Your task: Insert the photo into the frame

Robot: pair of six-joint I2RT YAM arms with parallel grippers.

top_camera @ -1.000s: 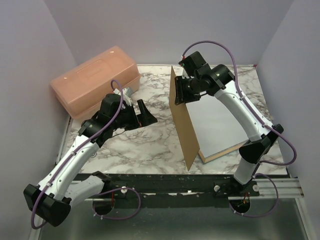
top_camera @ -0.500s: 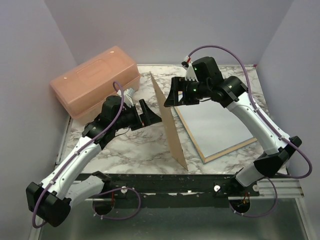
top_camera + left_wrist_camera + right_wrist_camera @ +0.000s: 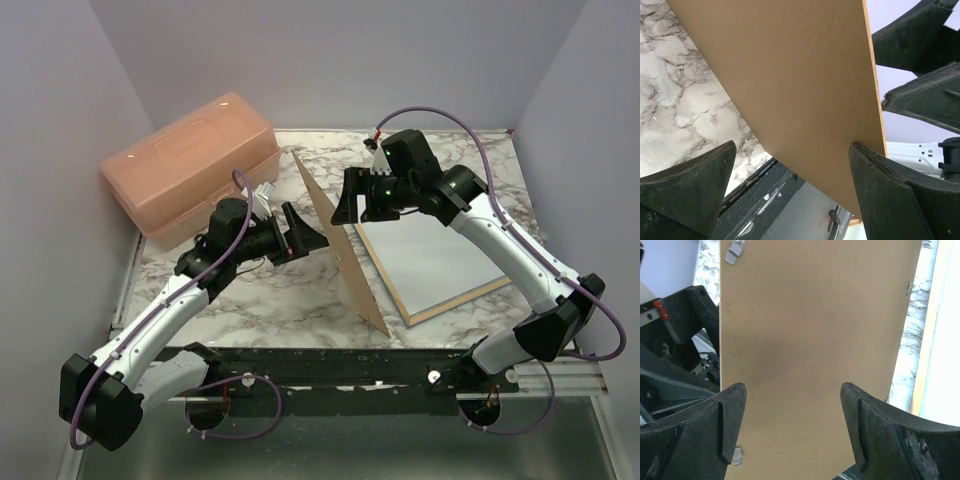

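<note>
- Matte brown backing board (image 3: 343, 255) stands tilted on edge.
- Pale wood frame (image 3: 460, 302) lies on marble table (image 3: 260, 290).
- Left gripper (image 3: 302, 232) and right gripper (image 3: 346, 200) flank it, both wide.

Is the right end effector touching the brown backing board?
Cannot tell. Top view: the open right end effector overlaps the backing board at its upper edge; right wrist view: board face-on ahead, no gap or contact visible.

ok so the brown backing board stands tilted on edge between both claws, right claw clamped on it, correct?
No. The right claw is open, not clamped: the right wrist view shows its jaws spread wide with the brown backing board face-on beyond them. The rest holds.
</note>
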